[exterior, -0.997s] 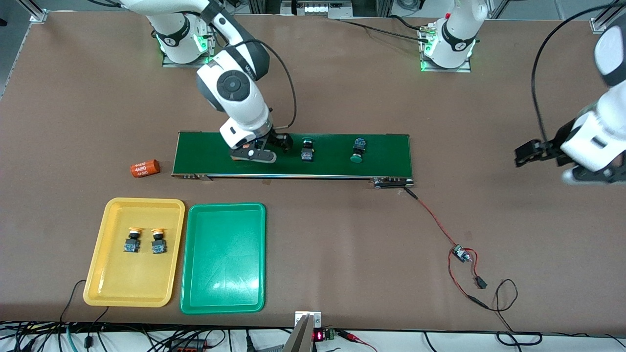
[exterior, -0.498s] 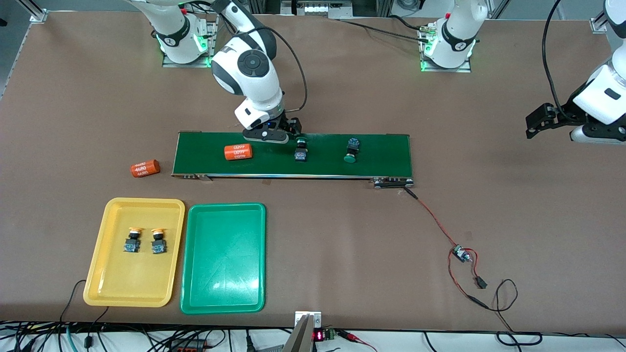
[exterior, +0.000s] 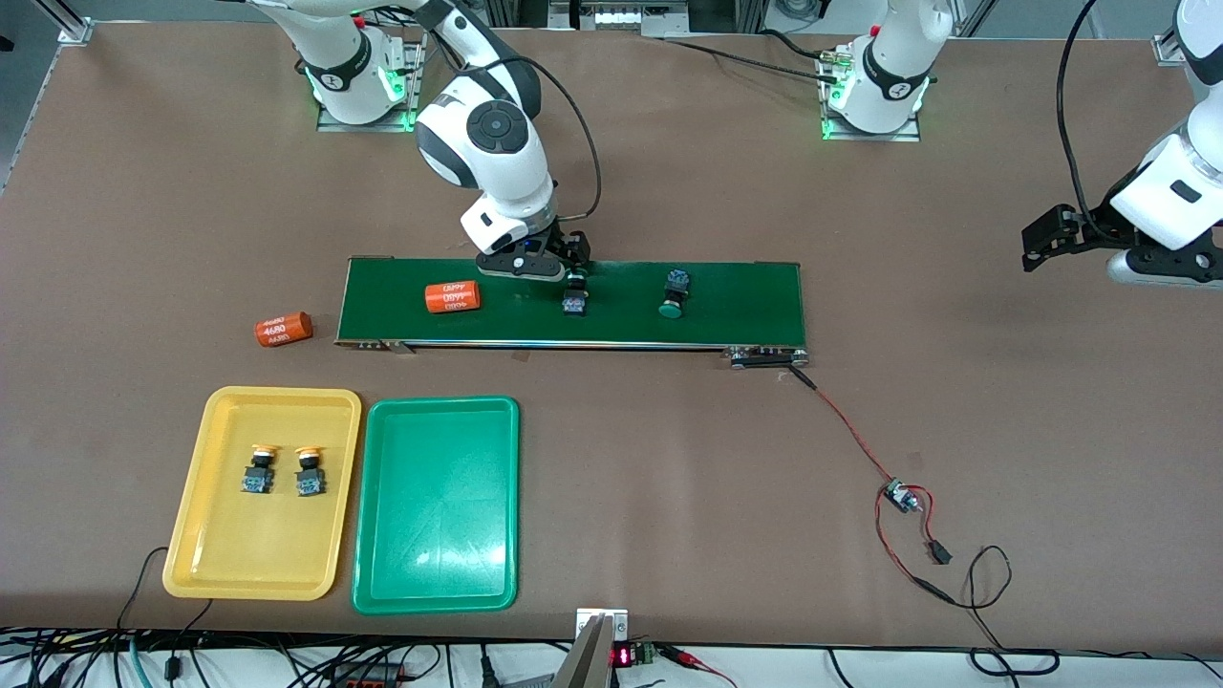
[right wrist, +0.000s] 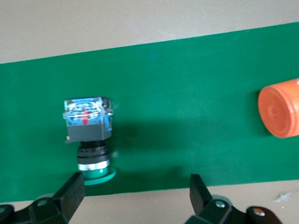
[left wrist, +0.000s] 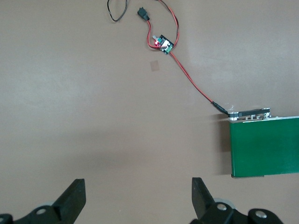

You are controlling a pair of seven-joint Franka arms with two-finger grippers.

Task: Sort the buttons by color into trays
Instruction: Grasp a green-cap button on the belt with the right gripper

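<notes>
A wide brown surface (exterior: 669, 459) with a matte finish fills nearly the whole front view, evenly lit from above with soft shadows. Silver aluminium framing (exterior: 67, 24) shows at its corners along the top edge. Along the bottom edge, nearest the front camera, runs a pale strip crowded with black cables (exterior: 86, 655), beside a small module with a red lit display (exterior: 623, 656).
</notes>
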